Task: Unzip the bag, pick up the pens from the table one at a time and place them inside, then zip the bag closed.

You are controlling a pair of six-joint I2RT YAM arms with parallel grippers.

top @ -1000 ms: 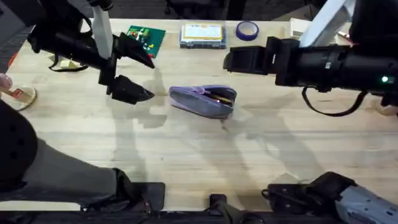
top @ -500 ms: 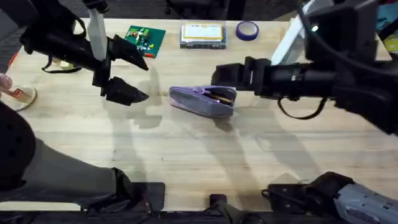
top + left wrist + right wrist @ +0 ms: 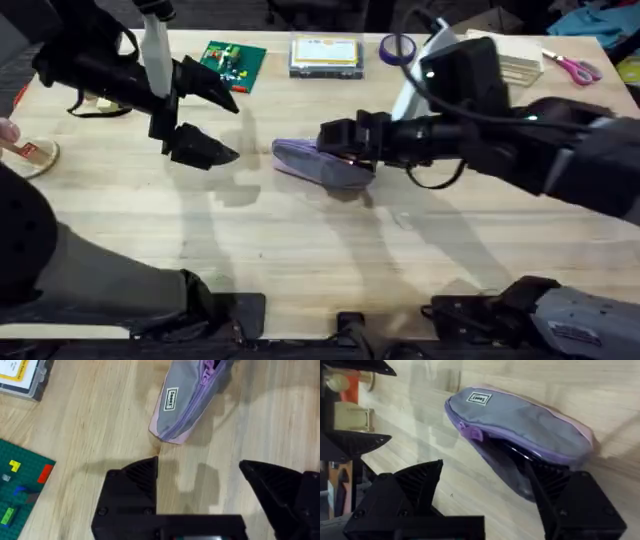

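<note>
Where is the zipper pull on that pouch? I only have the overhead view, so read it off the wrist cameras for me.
Observer: In the right wrist view, the zipper pull is at the end of the pouch that carries the small label. The zipper is open along the rest.
Operator: Tell me what's inside.
Observer: A dark glossy thing lies in the opening. I can't tell whether it's one pen or two.
Operator: Report the left arm's jaws.
Observer: In the left wrist view they stand open over the bare table, apart from the pouch and near its labelled end.
</note>
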